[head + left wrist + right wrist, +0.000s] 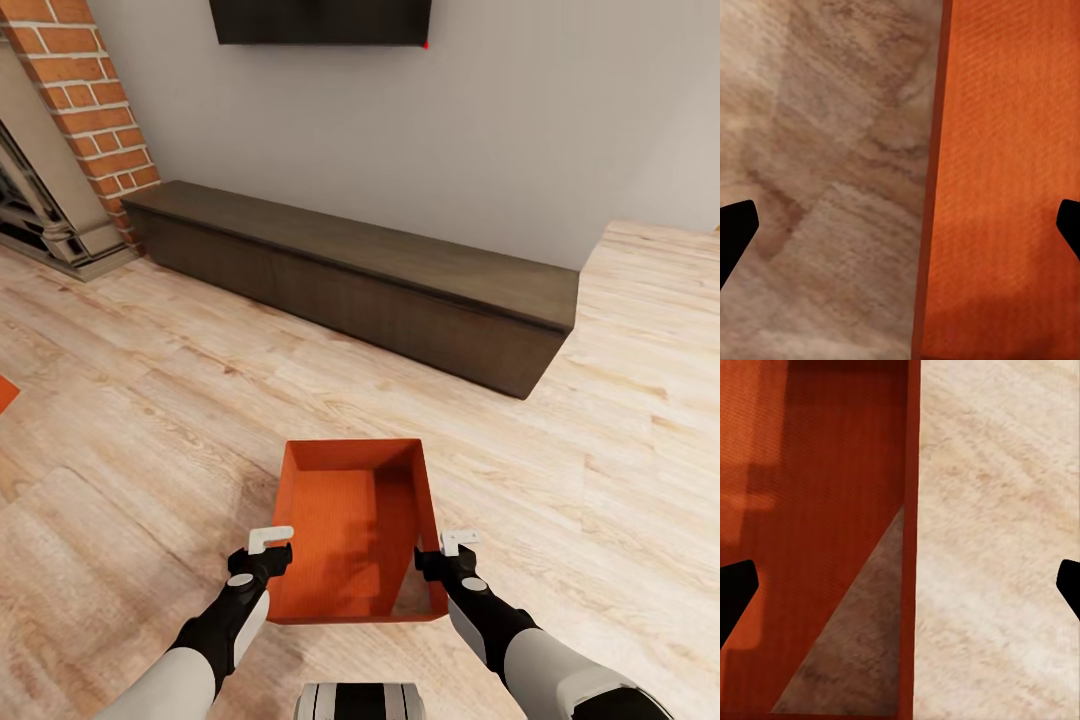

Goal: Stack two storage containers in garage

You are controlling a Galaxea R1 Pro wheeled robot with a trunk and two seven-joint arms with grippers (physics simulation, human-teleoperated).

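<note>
One orange-red storage container (340, 520) sits open-topped on the light wood-plank floor of the living room, just ahead of me. My left gripper (270, 545) stands open over its left wall (934, 187), one finger outside and one inside. My right gripper (455, 548) is open too, straddling the right wall (912, 510). Neither pair of fingers (735, 232) touches the plastic. An orange-red corner (5, 392) pokes in at the far left edge of the head view; I cannot tell whether it is the other container.
A long low dark-brown bench (380, 280) runs along the grey wall ahead. The red-brick fireplace (85, 110) with its dark metal surround stands at the back left, and a black TV (320, 20) hangs above the bench. Wood floor (620, 450) stretches to the right.
</note>
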